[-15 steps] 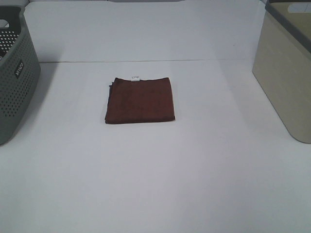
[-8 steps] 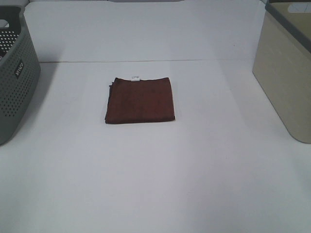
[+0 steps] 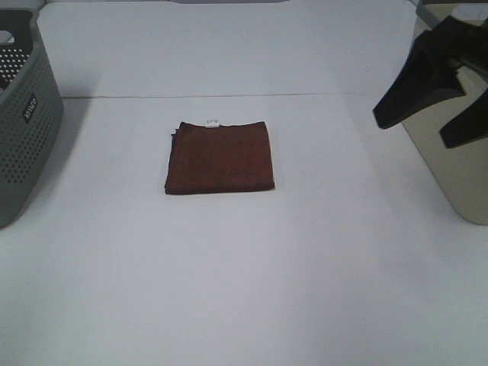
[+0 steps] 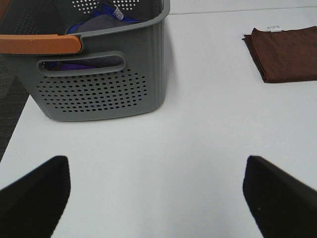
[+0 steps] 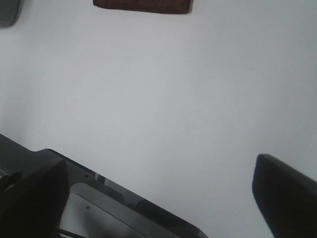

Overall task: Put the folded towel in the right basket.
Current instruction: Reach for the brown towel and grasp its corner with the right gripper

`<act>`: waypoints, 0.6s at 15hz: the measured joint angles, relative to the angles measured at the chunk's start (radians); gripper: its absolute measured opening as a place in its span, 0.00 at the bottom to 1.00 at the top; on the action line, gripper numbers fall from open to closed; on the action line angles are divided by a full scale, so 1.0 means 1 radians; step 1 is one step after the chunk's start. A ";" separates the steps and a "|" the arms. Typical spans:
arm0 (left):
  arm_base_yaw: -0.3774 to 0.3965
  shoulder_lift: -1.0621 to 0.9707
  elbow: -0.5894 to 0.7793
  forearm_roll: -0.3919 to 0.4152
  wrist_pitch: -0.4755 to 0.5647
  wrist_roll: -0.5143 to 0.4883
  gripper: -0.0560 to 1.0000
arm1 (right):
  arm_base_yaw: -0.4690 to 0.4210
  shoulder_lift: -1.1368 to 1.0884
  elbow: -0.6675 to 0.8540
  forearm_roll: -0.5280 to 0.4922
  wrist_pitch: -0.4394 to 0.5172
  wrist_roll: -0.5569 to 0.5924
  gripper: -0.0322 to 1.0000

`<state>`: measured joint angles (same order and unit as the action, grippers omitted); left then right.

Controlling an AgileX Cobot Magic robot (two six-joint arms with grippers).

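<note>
A short word in white capitals (image 3: 29,107) stood on the side wall of the grey basket (image 3: 23,152) at the table's left edge, running slantwise up the wall; its letters were too small and blurred to make out for certain. A small white tag (image 3: 212,122) sat on the far edge of the folded towel (image 3: 220,156), and its faint print could not be read in either view.

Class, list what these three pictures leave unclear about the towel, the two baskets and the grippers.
Beige plastic basket: its inside, exterior high view; cut by the frame edge and partly covered by the right gripper.
Brown folded towel: print on its white tag, too small.
Grey perforated basket: contents, left wrist view; its wall hides most.
Left gripper: outside the exterior high view.
</note>
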<state>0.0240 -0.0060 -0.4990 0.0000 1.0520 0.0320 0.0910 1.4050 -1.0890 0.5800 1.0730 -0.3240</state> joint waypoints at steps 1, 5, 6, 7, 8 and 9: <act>0.000 0.000 0.000 0.000 0.000 0.000 0.89 | 0.095 0.081 0.000 0.009 -0.086 -0.012 0.96; 0.000 0.000 0.000 0.000 0.000 0.000 0.89 | 0.167 0.303 -0.079 0.076 -0.176 -0.055 0.95; 0.000 0.000 0.000 0.000 0.000 0.000 0.89 | 0.167 0.370 -0.122 0.085 -0.177 -0.069 0.95; 0.000 0.000 0.000 0.000 0.000 0.000 0.89 | 0.167 0.428 -0.170 0.090 -0.177 -0.072 0.95; 0.000 0.000 0.000 0.000 0.000 0.000 0.89 | 0.167 0.484 -0.221 0.091 -0.175 -0.076 0.94; 0.000 0.000 0.000 0.000 0.000 0.000 0.89 | 0.167 0.543 -0.272 0.093 -0.175 -0.077 0.93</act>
<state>0.0240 -0.0060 -0.4990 0.0000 1.0520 0.0320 0.2580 1.9480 -1.3610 0.6730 0.8980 -0.4010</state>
